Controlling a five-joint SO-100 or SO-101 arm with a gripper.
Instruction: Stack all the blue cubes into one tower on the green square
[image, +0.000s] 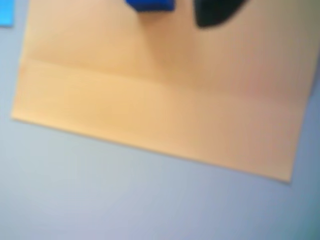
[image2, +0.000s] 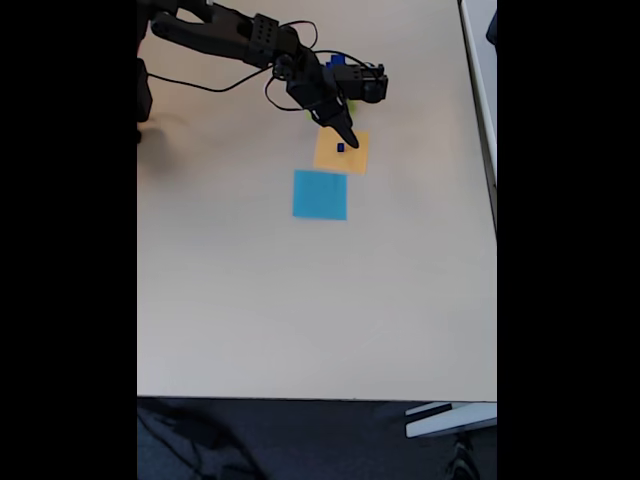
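A tiny blue cube (image2: 341, 148) lies on the orange square (image2: 341, 155). In the blurred wrist view this blue cube (image: 150, 5) sits at the top edge, with one black fingertip (image: 215, 12) just to its right and a small gap between them. In the fixed view my gripper (image2: 344, 138) points down over the orange square, right beside the tiny cube, and looks open with nothing held. More blue cubes (image2: 336, 62) show behind the wrist. Mostly hidden under the arm is the green square (image2: 348, 101).
A light-blue square (image2: 320, 194) lies just in front of the orange one; a sliver of that light-blue square (image: 6, 12) shows at the wrist view's top left. The orange square (image: 160, 95) has a fold across it. The beige table (image2: 300, 300) stretches toward the near edge.
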